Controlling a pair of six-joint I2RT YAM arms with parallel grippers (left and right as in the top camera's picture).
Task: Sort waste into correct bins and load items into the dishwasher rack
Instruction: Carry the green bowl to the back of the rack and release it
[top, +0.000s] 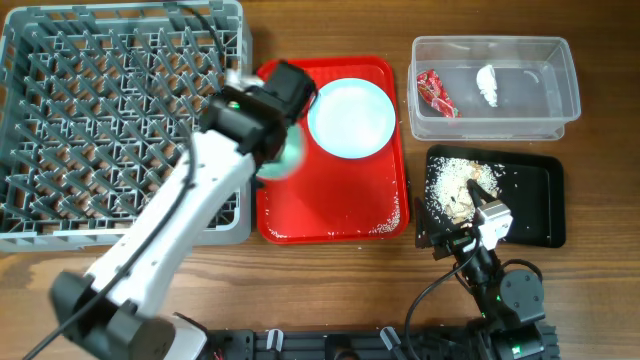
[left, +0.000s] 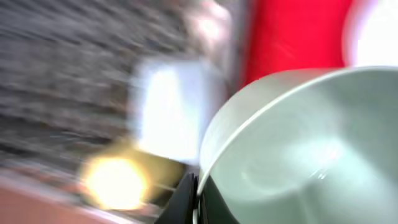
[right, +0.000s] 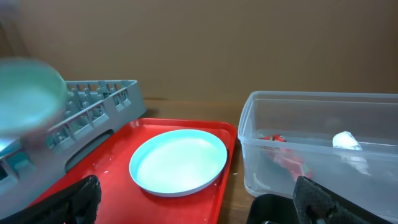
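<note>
Our left arm (top: 170, 225) stretches diagonally, left pincer (top: 274, 150) clamped on a pale-green bowl (left: 298, 155), rack (top: 90, 120) just beside it; our right pincer (right: 199, 208) gapes wide.

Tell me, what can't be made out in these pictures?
- Left wrist view: motion blur smears the large grey plastic rack; its pegs are unreadable.
- Overhead: the left gripper, shut on the small pale green bowl, and blur hide most of it.
- Overhead: the open right gripper covers some rice-like scraps in the shallow black rectangular tray.
- Right wrist view: the bowl is blurred and cut by the left edge.
</note>
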